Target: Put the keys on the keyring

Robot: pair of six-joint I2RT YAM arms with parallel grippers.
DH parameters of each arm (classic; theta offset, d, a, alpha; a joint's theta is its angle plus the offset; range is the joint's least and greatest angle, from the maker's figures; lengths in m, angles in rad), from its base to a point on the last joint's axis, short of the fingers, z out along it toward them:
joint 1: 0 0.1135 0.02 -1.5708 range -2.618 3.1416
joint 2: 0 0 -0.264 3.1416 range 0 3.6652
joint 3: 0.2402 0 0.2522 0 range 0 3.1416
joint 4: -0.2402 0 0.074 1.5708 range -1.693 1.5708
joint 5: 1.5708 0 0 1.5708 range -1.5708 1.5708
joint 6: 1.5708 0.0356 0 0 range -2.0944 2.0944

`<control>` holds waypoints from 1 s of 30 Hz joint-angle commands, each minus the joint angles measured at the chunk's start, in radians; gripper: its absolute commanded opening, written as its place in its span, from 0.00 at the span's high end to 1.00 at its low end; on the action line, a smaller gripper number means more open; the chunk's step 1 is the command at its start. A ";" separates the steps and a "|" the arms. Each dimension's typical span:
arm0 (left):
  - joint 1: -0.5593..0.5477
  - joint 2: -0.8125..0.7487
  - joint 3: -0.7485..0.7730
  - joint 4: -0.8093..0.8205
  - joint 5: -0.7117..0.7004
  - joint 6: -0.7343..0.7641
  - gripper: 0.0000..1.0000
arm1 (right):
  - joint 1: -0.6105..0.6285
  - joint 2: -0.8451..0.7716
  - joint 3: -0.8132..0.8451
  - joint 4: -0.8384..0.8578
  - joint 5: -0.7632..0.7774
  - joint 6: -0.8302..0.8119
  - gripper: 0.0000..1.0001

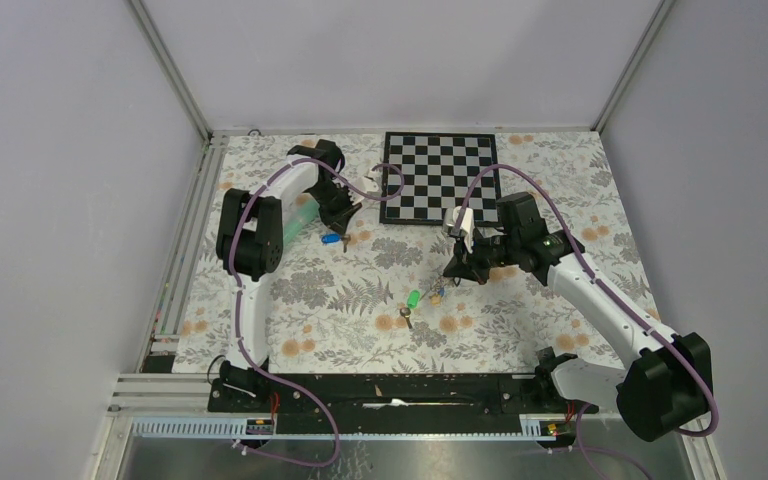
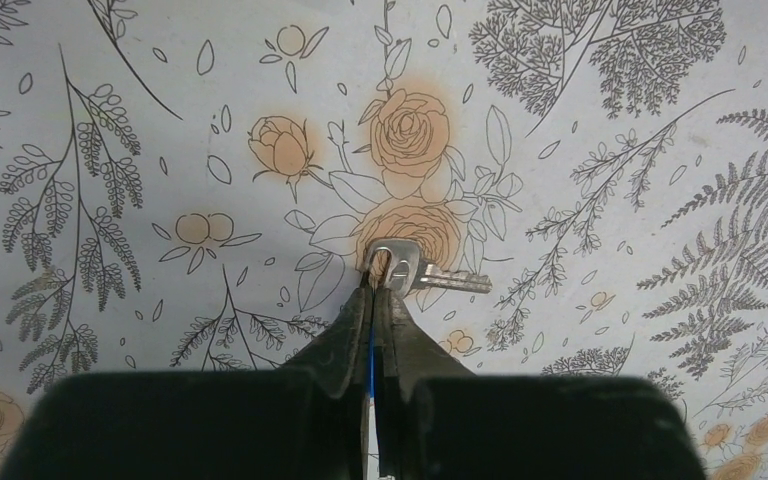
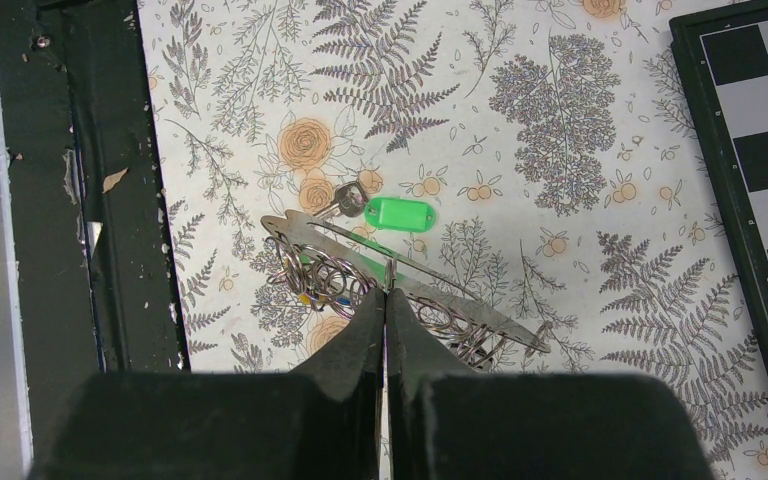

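Note:
In the left wrist view my left gripper (image 2: 378, 285) is shut on the head of a silver key (image 2: 415, 268); its blade points right over the floral cloth. A sliver of blue tag (image 2: 371, 350) shows between the fingers. From above, that gripper (image 1: 348, 222) is at the back left, with the blue tag (image 1: 330, 238) beside it. My right gripper (image 3: 387, 292) is shut on a thin stem of the keyring (image 3: 320, 275), a bunch of silvery wire rings on a flat metal strip. A green-tagged key (image 3: 398, 213) lies just beyond it, seen from above as a green-tagged key (image 1: 414, 298).
A chessboard (image 1: 438, 178) lies at the back centre, and the chessboard's edge (image 3: 750, 150) shows on the right of the right wrist view. A mint-green piece (image 1: 300, 215) sits by the left arm. The black base rail (image 3: 110, 200) runs along the near edge.

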 commanded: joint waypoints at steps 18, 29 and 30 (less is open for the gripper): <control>-0.002 -0.269 -0.116 0.040 0.239 -0.058 1.00 | -0.004 0.037 0.057 0.022 -0.120 0.034 1.00; -0.055 -0.587 -0.320 0.207 0.526 -0.070 1.00 | 0.065 0.140 0.181 0.063 -0.214 0.075 1.00; -0.071 -0.622 -0.347 0.243 0.543 -0.064 1.00 | 0.068 0.149 0.188 0.078 -0.229 0.094 1.00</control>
